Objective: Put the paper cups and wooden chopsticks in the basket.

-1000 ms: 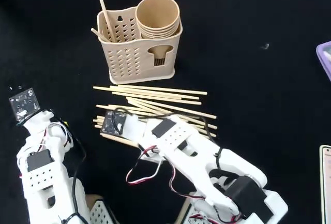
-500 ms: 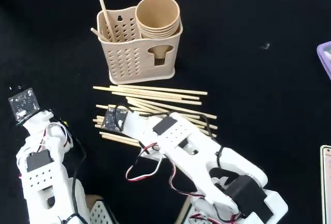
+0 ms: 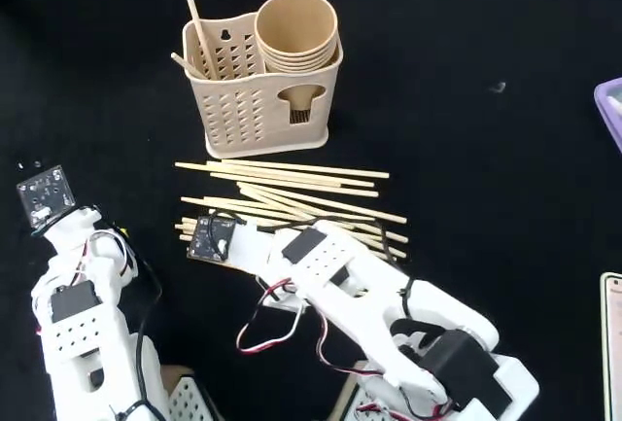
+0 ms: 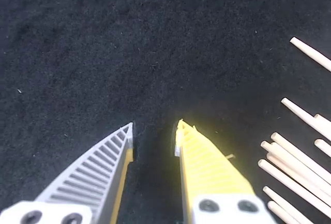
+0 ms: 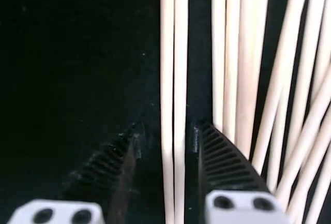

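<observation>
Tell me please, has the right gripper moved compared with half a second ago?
Yes. In the high view the right gripper has drawn slightly away from the basket, back toward its base; its open jaws straddle two chopsticks.

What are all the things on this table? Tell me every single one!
table: one, black, under everything.
basket: one, beige, far side of table.
paper cups: one nested stack, brown, basket's right compartment.
chopsticks in basket: two, pale wood, left compartment.
loose chopsticks: a pile, too overlapped to count, pale wood, before the basket.
purple object: one, table's right edge, cut off.
left end effector: one, grey and yellow, open over bare table.
right end effector: one, black, open astride two loose chopsticks.
</observation>
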Tool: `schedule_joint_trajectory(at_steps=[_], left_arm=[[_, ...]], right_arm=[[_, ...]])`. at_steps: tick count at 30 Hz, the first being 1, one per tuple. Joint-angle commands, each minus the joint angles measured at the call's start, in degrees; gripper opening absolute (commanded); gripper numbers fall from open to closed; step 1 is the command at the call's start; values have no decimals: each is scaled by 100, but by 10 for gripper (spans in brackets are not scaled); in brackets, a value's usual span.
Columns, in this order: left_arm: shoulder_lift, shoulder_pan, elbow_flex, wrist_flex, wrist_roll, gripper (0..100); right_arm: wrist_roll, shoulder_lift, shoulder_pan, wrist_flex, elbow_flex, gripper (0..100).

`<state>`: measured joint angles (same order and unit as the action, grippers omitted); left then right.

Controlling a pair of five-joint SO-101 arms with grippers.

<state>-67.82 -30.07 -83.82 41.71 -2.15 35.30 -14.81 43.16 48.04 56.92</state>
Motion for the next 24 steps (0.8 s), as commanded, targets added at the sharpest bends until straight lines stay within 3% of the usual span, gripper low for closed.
schedule_joint_trajectory(at_steps=[1,12,18,20,23,24], left_arm=[[-88,4,224,-88,9,145],[-88,4,224,-88,9,145],[-88,4,224,-88,9,145],[-88,4,224,-88,9,145],[-88,4,224,-88,9,145],[-88,4,224,-88,9,145]], right_arm=[[79,4,97,-53,-22,160],[-123,22,70,-53,-207,191],[-79,760,79,193,-699,190],[-26,980,88,360,-901,155],[158,989,79,396,-1007,4],[149,910,70,413,-1007,20]])
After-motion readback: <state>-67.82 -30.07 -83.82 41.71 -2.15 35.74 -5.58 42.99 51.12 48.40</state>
